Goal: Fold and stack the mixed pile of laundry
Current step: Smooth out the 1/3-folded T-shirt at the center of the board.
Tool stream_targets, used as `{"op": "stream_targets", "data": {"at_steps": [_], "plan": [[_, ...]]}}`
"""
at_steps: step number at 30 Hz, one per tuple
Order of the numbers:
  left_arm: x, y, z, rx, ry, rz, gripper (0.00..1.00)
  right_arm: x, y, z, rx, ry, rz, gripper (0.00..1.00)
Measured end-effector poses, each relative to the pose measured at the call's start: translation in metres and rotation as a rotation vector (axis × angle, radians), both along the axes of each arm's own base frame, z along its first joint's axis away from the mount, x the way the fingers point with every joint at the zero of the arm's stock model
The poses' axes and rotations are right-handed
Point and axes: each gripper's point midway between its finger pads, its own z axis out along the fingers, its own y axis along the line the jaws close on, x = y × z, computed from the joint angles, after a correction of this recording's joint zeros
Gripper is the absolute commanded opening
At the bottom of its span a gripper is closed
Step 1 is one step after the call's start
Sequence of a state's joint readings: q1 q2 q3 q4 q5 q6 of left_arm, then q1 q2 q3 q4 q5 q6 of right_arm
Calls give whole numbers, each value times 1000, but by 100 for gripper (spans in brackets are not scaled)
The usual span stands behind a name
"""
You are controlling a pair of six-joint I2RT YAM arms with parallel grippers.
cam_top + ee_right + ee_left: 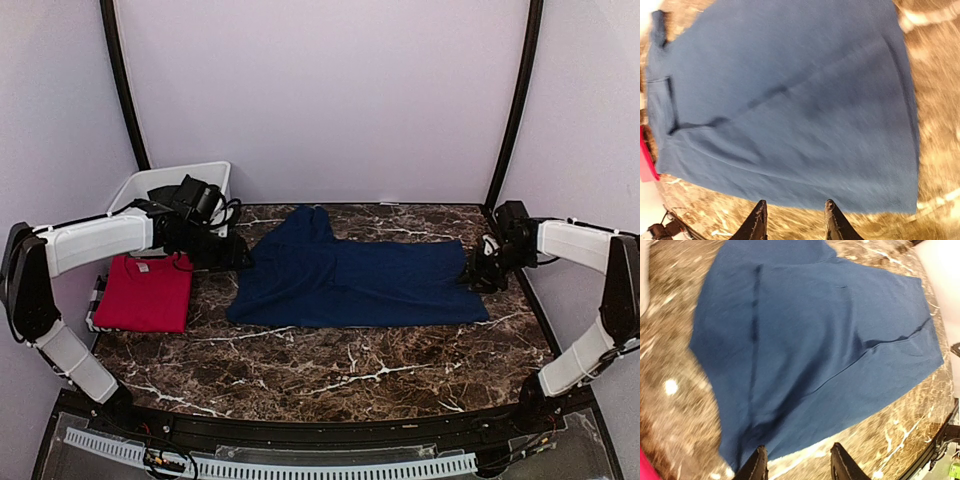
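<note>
A navy blue T-shirt (350, 275) lies spread on the marble table, partly folded; it fills the left wrist view (815, 340) and the right wrist view (790, 100). A folded red T-shirt (147, 292) lies at the table's left edge. Dark charcoal cloth (165, 192) shows in the white bin, behind the left arm. My left gripper (240, 255) is open and empty at the navy shirt's left edge, its fingertips (758, 460) just off the hem. My right gripper (470, 278) is open and empty at the shirt's right edge, with its fingertips (760, 212) over bare marble.
A white plastic bin (215, 172) stands at the back left corner. Bare marble table (350, 365) lies in front of the navy shirt. Black frame posts rise at the back left and back right. The table's front edge (300, 425) runs along the bottom.
</note>
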State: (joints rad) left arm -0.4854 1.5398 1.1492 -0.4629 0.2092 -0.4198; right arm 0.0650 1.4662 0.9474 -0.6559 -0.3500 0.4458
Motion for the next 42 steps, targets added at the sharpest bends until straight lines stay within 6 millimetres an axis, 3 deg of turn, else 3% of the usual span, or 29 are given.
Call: {"op": "stream_targets", "data": {"at_steps": [2, 5, 10, 13, 19, 24, 26, 29, 32, 34, 38, 42], "plan": [[11, -18, -1, -17, -12, -38, 40, 11, 5, 5, 24, -29, 17, 33], [16, -35, -32, -12, 45, -78, 37, 26, 14, -5, 56, -24, 53, 30], [3, -33, -96, 45, 191, -86, 34, 24, 26, -43, 60, 68, 100, 25], [-9, -27, -115, 63, 237, -77, 30, 21, 29, -52, 54, 90, 107, 22], [-28, -15, -119, 37, 245, -28, 25, 2, 32, -64, 67, 131, 83, 22], [-56, 3, -120, 29, 272, 29, 25, -23, 56, -56, 100, 145, 143, 28], [-60, 7, -119, 37, 278, 44, 26, -23, 58, -46, 98, 115, 160, 29], [-60, 10, -119, 52, 282, 58, 26, -7, 51, -20, 49, 18, 167, 29], [-58, 12, -118, 71, 290, 65, 27, 24, 41, 6, -33, -108, 169, 27], [-57, 12, -118, 82, 296, 68, 27, 37, 33, 14, -81, -149, 168, 25], [-57, 13, -119, 91, 304, 70, 27, 56, 22, 5, -166, -154, 173, 23], [-57, 13, -119, 93, 308, 70, 27, 60, 13, -26, -232, -85, 187, 23]]}}
